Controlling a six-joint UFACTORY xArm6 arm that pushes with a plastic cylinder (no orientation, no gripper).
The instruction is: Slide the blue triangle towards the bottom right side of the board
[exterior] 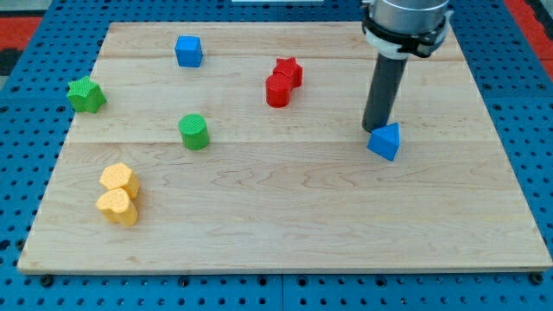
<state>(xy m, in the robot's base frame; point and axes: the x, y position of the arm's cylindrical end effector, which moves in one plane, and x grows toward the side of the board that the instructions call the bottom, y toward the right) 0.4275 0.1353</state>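
Although the blue triangle (384, 141) now lies on the right half of the desk (285, 233), it is only about mid-height on the board, so the task is judged to be partly complete. My tip (374, 130) stands just up and to the view's left of the triangle, apparently touching its upper left edge; contact cannot be confirmed because the rod hides that edge. The end effector is a plain rod with no jaws, so it grips nothing and can only bear against the block from the side. Remaining travel runs from the tip down and to the view's right, across bare wood toward the bottom right corner; no other block lies on that path. All other blocks sit to the view's left of the tip: the red star (289, 70) and the red cylinder (276, 90), touching each other, are up and left; the green cylinder (194, 131) is roughly level and well apart; the blue cube (188, 50) and the green star (85, 93) are farther left; the two yellow blocks (117, 194) are far down-left. The tip's position behind the triangle suits a continued diagonal push.
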